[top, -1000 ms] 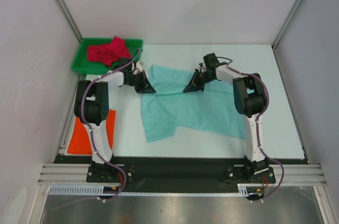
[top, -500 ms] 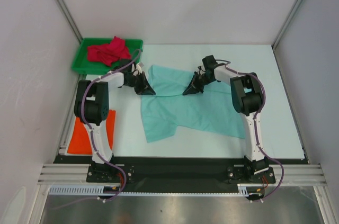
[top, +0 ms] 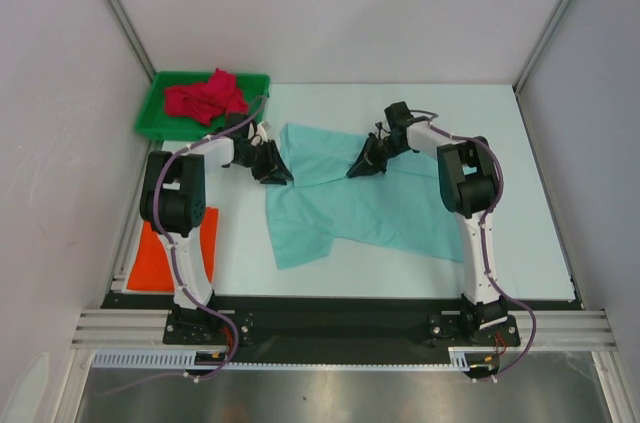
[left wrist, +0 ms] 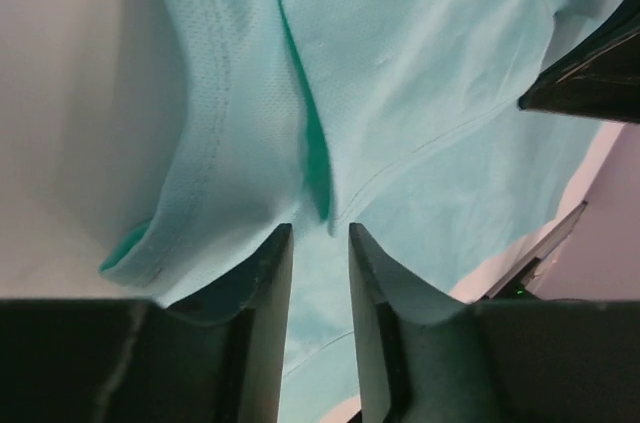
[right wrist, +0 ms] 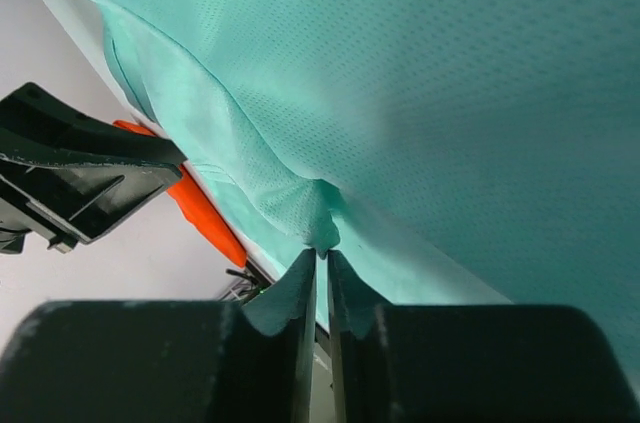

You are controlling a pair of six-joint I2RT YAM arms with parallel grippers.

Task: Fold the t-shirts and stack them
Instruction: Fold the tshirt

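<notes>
A mint green t-shirt (top: 370,208) lies spread on the table, its upper part folded over. My left gripper (top: 272,173) is at its upper left edge. In the left wrist view it (left wrist: 320,231) stands open, and a fold of the green cloth (left wrist: 400,73) lies just beyond the tips. My right gripper (top: 360,167) rests on the shirt's upper middle. Its jaws (right wrist: 321,255) are parted by a thin slit, with a pucker of cloth (right wrist: 322,228) at the tips. An orange t-shirt (top: 150,258) lies flat at the near left. A red t-shirt (top: 205,98) sits crumpled in the tray.
The green plastic tray (top: 150,118) stands at the far left corner. The left arm's base link overlaps the orange shirt (right wrist: 195,205). White walls and metal frame posts close the table on three sides.
Both grippers have parted their jaws, the left more widely, and the left has let go of the mint green shirt. The arms have barely shifted.
</notes>
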